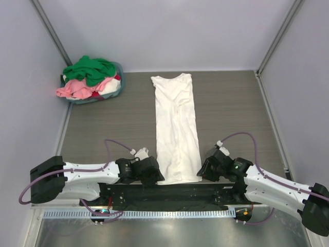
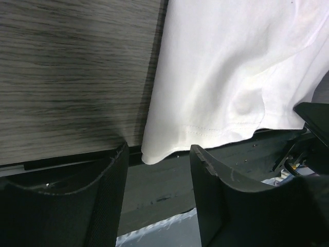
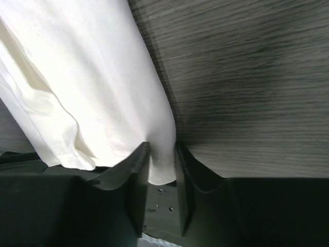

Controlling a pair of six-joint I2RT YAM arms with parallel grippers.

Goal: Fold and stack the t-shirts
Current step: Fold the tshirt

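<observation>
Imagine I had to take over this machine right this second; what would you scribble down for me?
Left gripper: open, at the white t-shirt's near left hem corner, nothing clamped.
Right gripper: pinching the near right hem corner.
The white t-shirt lies mid-table as a long narrow strip, collar far.
Green t-shirt and pink t-shirt are heaped in the basket, far left.
Done: lengthwise folds, it seems.
Left: fold the strip across, then fold and stack the others.

Corner of white t-shirt [image 3: 87,87] between jaws of right gripper [image 3: 162,167]
</observation>
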